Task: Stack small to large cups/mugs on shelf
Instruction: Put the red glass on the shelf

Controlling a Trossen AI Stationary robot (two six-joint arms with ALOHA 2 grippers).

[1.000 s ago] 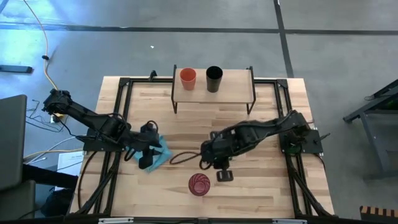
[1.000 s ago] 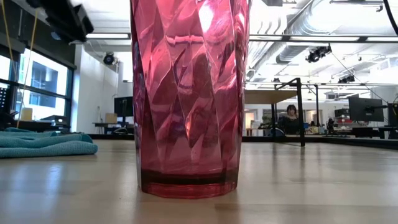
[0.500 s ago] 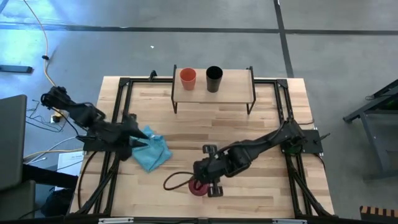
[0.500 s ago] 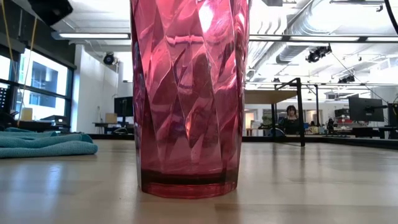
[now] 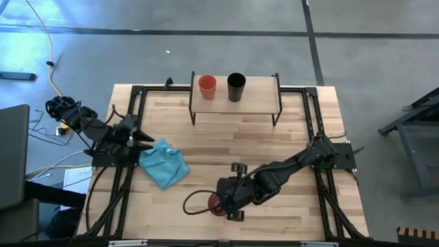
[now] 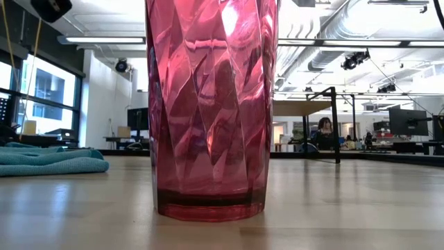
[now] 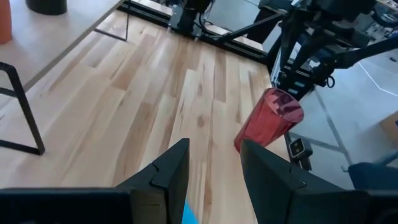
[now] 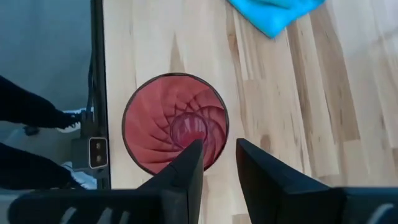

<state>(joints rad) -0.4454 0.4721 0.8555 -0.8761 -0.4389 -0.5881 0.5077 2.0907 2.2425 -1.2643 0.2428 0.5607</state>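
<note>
Hovering directly above the pink-red tumbler (image 5: 217, 204), the right end effector (image 8: 214, 158) looks straight down into its mouth, fingers parted narrowly, nothing held. One finger sits over the opening, the other over the rim's edge.

Tumbler stands upright near the front edge of the surface (image 5: 288, 147), well apart from the shelf (image 5: 255, 101) at the back. The orange cup (image 5: 207, 86) and the black cup (image 5: 236, 86) already stand side by side on the shelf board.

Left end effector (image 7: 211, 168) is at the left side beside the blue cloth (image 5: 164, 163), fingers narrowly apart, empty.

Risk, as judged: tumbler is tall, translucent, faceted plastic with a narrower base. A descent slightly off-centre could knock the rim and tip it toward the surface edge; slick walls may slip under a rim pinch.

Surface is light butcher-block wood; shelf is pale wood on thin black legs.
</note>
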